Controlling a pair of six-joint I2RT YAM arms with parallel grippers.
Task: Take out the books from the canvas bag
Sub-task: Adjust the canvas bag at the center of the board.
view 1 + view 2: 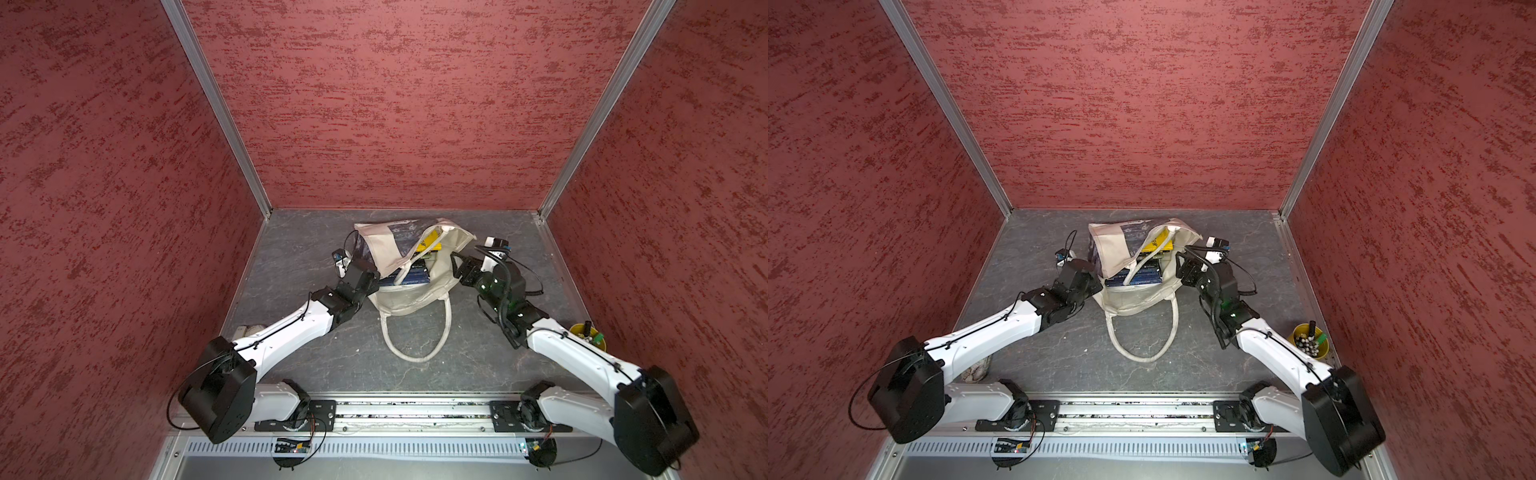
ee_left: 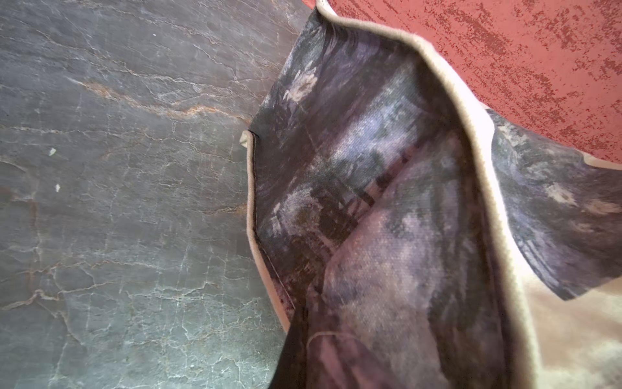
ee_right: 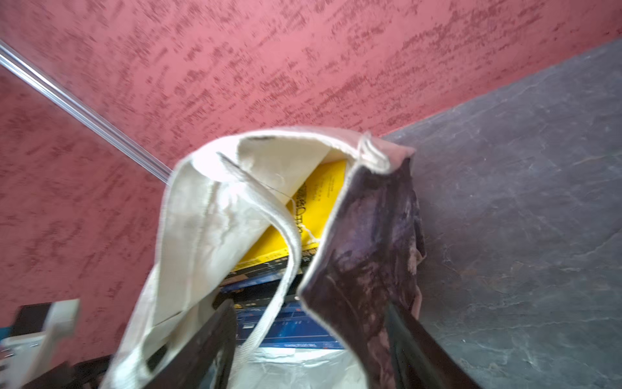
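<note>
With the left tool [image 1: 374, 278] pinching the limp canvas bag [image 1: 409, 301] by its left rim and the right tool [image 3: 309, 304] spread, the stiff books [image 1: 409, 276] seem best gripped by their near edges

The whole tabletop [image 1: 345, 365] is seen from high above in both top views, faced toward twelve o'clock. The canvas bag [image 1: 411, 297] is framed closely by wrist cameras at nine and three o'clock.

The canvas bag [image 1: 382, 249] hides most books [image 1: 415, 277] (titles unreadable).
</note>
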